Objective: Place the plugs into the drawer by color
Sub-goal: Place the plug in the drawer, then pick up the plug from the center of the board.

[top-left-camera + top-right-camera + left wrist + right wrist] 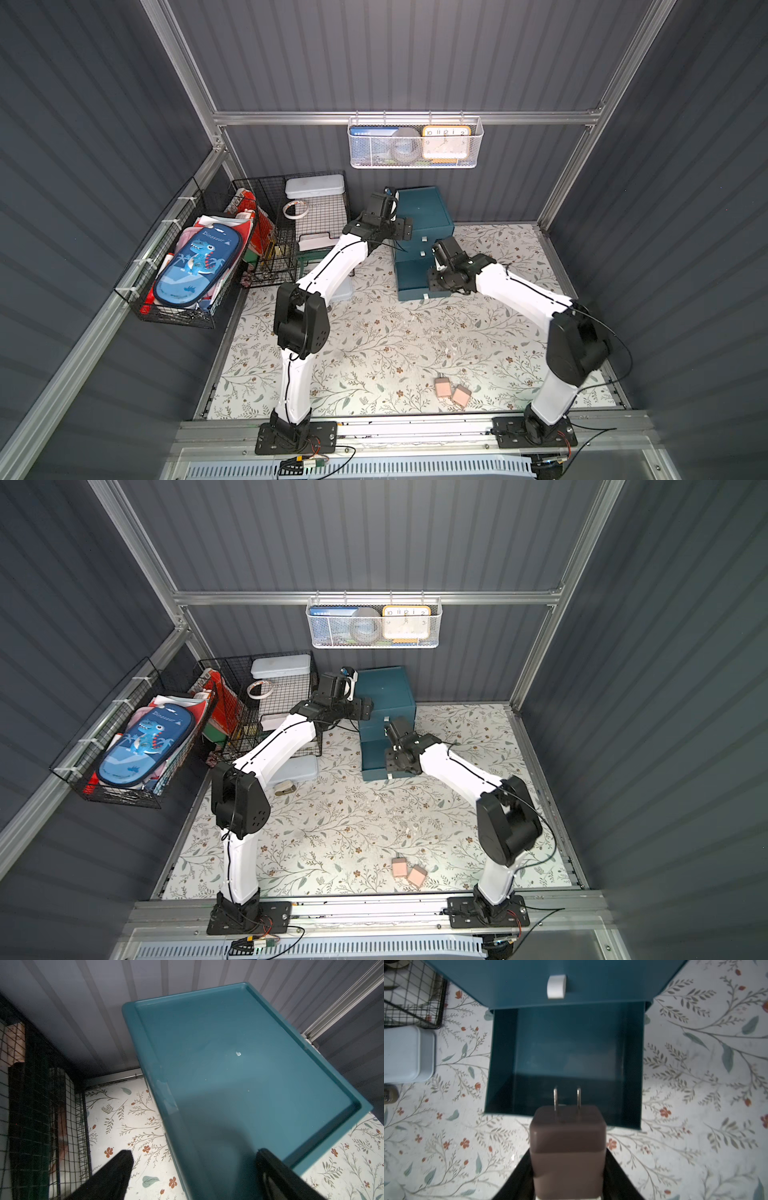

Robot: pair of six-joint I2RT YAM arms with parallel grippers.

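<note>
**Pink plug over the open drawer**

My right hand (568, 1169) is clamped on a plug (568, 1138), a finger on each of its two flat opposite sides, the prongs (566, 1097) pointing away from my wrist. It looks brownish in my own shadow, but I take it for a pale pink one. It hangs at the front lip of the pulled-out drawer (502, 1053), apparently the lowest of the teal cabinet (424, 212) at the back edge of the desk (374, 345). What I can see of the drawer's floor is bare.

My left hand (193, 1152) is spread wide with nothing in it, up at the cabinet's top; one finger shows over the desk, the other over the lid.

The plug should be light and quite stiff, so there is nothing to crush. Its shell is smooth with rounded edges, so I expect it to twist or slide if pinched near a corner. The flat sides at mid-body are the place to hold, never the prongs.

Two more pink plugs (452, 390) lie near the front edge of the desk, toward my right, just beside each other and perhaps touching at a corner. I would take each from its outer flat faces, since there is little room between them for a finger.
</note>
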